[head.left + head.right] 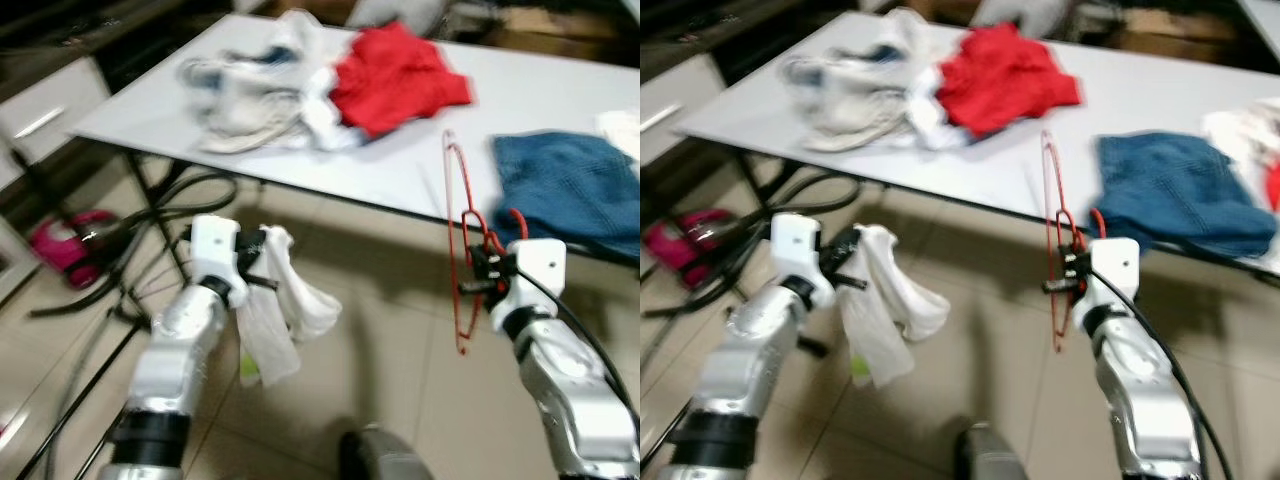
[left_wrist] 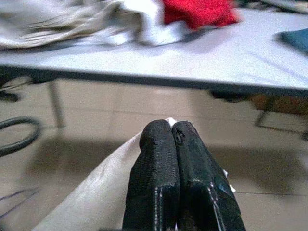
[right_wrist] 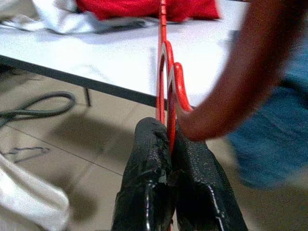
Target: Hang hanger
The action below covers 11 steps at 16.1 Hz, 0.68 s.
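Tiled floor [image 1: 400, 360] w/ 1 white table [image 1: 400, 150] ahead. On table: 1 red garment [image 1: 400, 75], 1 blue denim garment, 1 pile of pale clothes [image 1: 260, 95]. Left gripper [image 1: 262, 252]: fingers pressed together, pinching 1 white cloth [image 1: 280, 310]. Right gripper [image 1: 478, 265]: fingers clamped on 1 red hanger [image 1: 462, 250], held upright just before table edge.

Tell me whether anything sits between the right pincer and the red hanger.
Nothing does: the right pincer is already shut on the red hanger, held in front of the white table. The left pincer is shut on a white cloth.
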{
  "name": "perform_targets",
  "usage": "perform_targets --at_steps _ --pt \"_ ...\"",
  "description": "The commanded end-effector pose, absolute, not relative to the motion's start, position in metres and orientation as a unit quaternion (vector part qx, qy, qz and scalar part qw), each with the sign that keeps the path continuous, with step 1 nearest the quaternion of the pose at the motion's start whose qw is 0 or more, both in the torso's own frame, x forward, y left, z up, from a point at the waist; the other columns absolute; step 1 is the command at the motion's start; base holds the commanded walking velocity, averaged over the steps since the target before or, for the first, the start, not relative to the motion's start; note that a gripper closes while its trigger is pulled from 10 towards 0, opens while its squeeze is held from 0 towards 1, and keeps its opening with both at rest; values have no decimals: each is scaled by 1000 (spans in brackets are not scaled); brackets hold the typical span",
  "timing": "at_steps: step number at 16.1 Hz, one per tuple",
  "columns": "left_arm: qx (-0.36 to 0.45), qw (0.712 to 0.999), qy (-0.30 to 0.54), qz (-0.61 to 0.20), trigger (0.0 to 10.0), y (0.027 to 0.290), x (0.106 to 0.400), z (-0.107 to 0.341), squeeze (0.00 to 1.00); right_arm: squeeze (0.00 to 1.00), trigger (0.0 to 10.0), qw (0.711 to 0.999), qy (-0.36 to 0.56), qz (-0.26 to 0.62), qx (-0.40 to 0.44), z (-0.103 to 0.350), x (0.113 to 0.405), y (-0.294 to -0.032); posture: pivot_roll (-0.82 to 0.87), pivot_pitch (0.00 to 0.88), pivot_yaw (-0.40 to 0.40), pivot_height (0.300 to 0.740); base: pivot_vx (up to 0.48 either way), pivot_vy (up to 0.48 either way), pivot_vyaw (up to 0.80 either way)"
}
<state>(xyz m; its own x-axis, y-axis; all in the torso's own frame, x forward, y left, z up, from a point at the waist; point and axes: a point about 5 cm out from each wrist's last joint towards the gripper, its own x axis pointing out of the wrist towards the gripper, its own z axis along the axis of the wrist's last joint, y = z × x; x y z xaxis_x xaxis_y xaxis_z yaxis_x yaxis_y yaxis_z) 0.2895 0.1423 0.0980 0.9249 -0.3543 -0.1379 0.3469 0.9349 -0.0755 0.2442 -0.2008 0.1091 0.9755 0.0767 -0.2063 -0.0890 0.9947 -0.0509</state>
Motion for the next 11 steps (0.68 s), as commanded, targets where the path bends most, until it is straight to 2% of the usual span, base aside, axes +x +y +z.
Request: perform_targets --at_steps 1,6,9,11 --pt "-13 983 54 -176 10000 147 292 107 0 0 10000 993 92 67 -26 116 244 -192 -120 0 28 740 0 0 -800" --pt "-24 983 47 -176 10000 148 290 107 0 0 10000 992 95 78 -30 119 239 -187 -131 0 26 740 0 0 -800" --pt "-24 979 51 -196 10000 142 289 107 0 0 10000 993 104 54 -24 116 235 -195 -134 0 34 740 0 0 -800" --pt "-18 978 52 -200 10000 143 289 106 0 0 10000 993 110 41 -20 113 229 -197 -143 0 50 740 0 480 -800"
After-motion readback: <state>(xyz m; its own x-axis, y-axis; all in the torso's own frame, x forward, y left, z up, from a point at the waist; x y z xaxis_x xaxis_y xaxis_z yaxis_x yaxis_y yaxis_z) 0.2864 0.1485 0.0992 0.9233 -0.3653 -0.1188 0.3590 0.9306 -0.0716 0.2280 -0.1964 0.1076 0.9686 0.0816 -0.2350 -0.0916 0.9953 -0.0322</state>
